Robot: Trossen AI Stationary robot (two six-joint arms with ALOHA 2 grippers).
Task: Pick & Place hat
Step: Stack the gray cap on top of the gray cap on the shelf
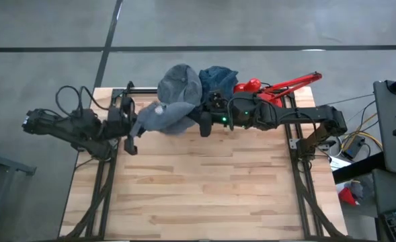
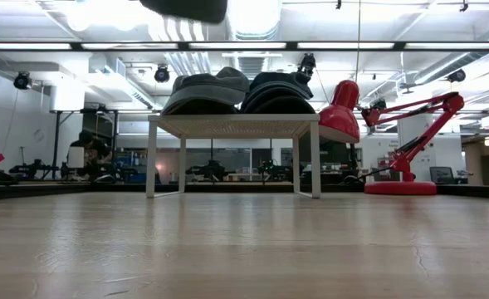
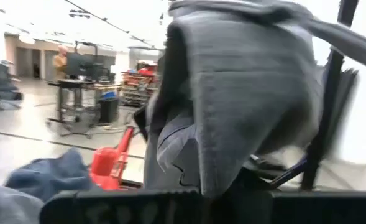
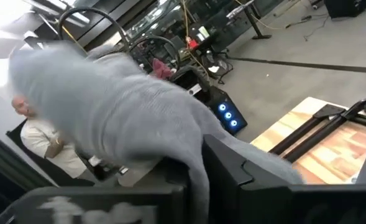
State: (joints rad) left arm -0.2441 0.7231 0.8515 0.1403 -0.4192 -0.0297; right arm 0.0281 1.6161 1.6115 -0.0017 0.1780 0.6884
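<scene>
A grey cloth hat (image 1: 163, 115) hangs in the air between my two grippers, above the far part of the wooden table. My left gripper (image 1: 134, 126) is at its left end and my right gripper (image 1: 204, 122) at its right end, both shut on it. The hat fills the left wrist view (image 3: 245, 93) and the right wrist view (image 4: 114, 118). In the low view only a dark shape (image 2: 186, 7) shows at the top edge. A second grey hat (image 1: 181, 82) and a blue hat (image 1: 218, 77) rest on a small white stand (image 2: 236, 124). My left gripper holds the hat's left edge (image 1: 142, 121), coming level from the table's left; the fingers show below the cloth in the wrist view. The hat is lifted clear. My right gripper holds the hat's right edge (image 4: 198, 168), coming level from the table's right. The cloth bunches and runs down between the fingers.
A red desk lamp (image 1: 278, 87) stands at the table's far right corner, next to the stand. The bare wooden tabletop (image 1: 198, 188) stretches toward the near edge. People and equipment show in the room beyond the table.
</scene>
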